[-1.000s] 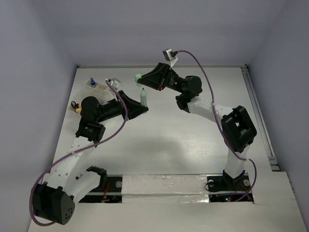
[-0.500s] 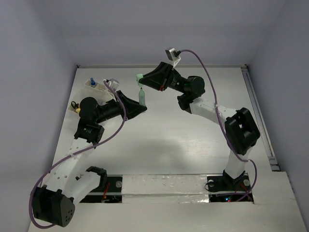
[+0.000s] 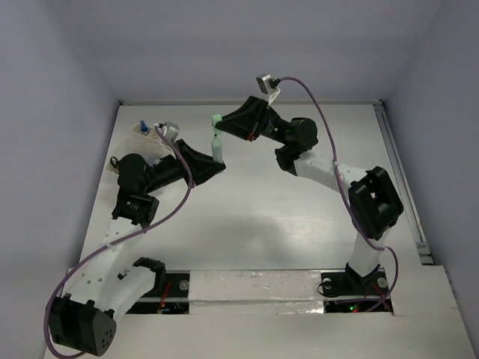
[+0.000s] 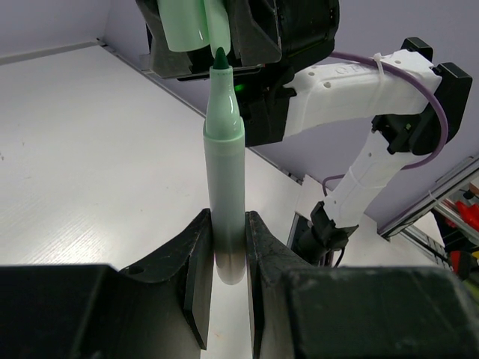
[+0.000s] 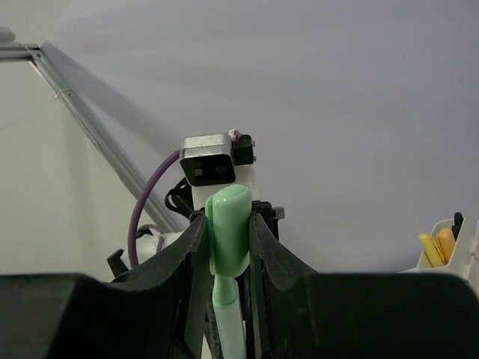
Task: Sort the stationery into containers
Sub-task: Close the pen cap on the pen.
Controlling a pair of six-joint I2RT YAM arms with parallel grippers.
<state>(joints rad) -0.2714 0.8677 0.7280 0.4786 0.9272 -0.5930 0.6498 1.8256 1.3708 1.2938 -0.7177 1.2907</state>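
Above the table (image 3: pixel 299 224), near its middle, the left gripper (image 4: pixel 228 224) was clamped on the green marker (image 4: pixel 224 164), tip up. The right gripper (image 5: pixel 228 228) pinched the cap (image 5: pixel 228 202) just above. To recap well, I'd say, centre cap over tip, then press straight along the barrel.

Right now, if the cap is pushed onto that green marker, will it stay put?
The green marker looks stiff, so unlikely to bend. The left gripper pinches only its base, so it may tilt. Its smooth round barrel could slip.
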